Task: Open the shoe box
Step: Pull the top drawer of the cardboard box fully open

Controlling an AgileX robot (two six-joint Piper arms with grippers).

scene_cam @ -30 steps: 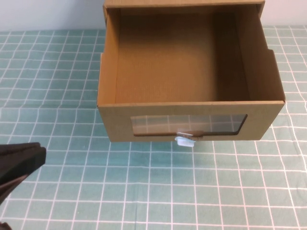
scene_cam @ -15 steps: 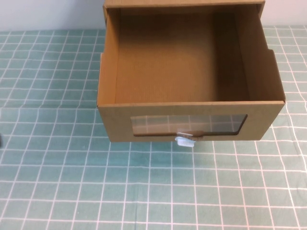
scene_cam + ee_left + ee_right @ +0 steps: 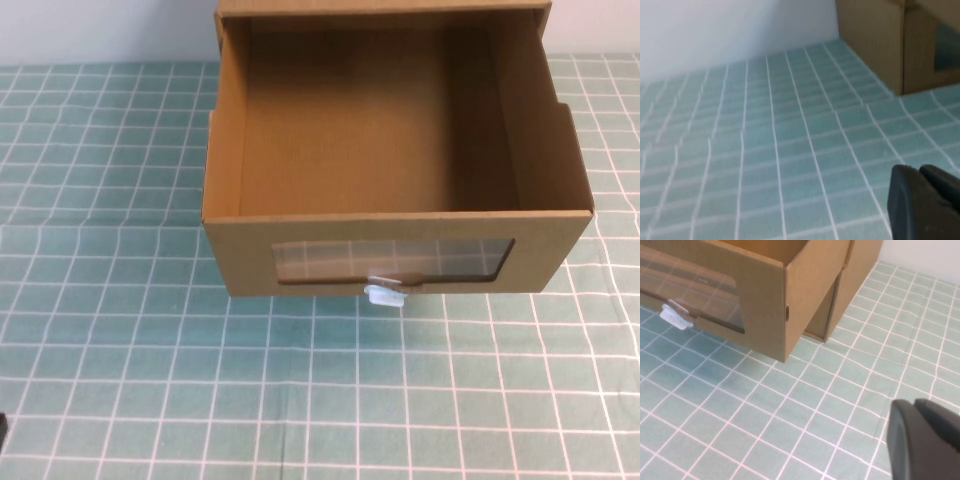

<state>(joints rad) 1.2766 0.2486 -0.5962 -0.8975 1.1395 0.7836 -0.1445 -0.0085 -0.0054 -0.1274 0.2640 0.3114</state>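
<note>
Two pairs of fingers closed, empty: left gripper (image 3: 920, 172) low over the near-left worktop (image 3: 120, 400), right gripper (image 3: 915, 407) near-right of the shoe box (image 3: 240, 255). Box centre-far, slid open, nothing inside. Looks done; keep arms clear of the pull tab (image 3: 384, 294).

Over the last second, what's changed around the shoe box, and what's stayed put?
The left hand drew back out of the high view's lower-left, toward the robot. It now hangs shut and empty over the checked cloth, left of the shoe box. Unchanged: the drawer pulled out and empty, its white tab in front, and the right hand shut by the box's front right corner.
</note>
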